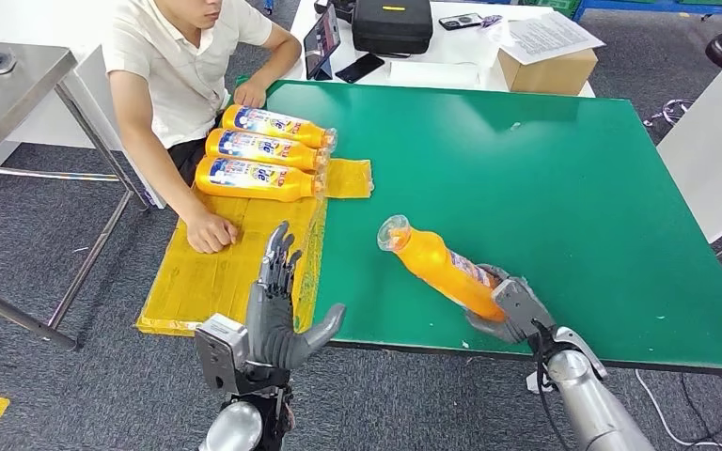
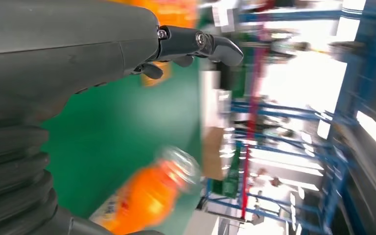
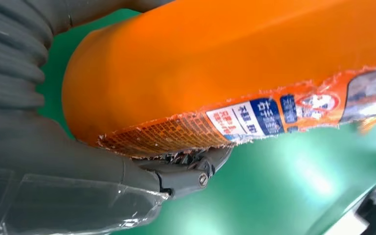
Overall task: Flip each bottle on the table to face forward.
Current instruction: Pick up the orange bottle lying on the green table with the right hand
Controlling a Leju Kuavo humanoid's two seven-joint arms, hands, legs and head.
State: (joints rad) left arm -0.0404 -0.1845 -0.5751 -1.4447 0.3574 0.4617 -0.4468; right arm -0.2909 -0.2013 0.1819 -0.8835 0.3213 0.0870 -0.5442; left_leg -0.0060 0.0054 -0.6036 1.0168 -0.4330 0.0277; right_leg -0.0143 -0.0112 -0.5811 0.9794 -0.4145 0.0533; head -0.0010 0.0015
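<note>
My right hand [image 1: 510,305] grips the base of an orange bottle [image 1: 437,265] near the green table's front edge; the bottle tilts up to the left with its clear cap raised. Close up, the right wrist view has this bottle [image 3: 235,63] with its label edge showing and a finger [image 3: 186,171] wrapped under it. My left hand [image 1: 277,315] is raised at the table's left front corner, fingers straight and apart, holding nothing. The same bottle [image 2: 147,196] appears blurred beyond my left hand [image 2: 78,54] in its wrist view. Three orange bottles [image 1: 258,150] lie label-up in a row on yellow cardboard.
A person sits at the table's left side with a hand [image 1: 209,231] resting on the yellow cardboard [image 1: 207,272]. The green table [image 1: 545,178] stretches to the right. Behind it stand a cardboard box [image 1: 547,66], a black case [image 1: 392,24] and a tablet [image 1: 321,39].
</note>
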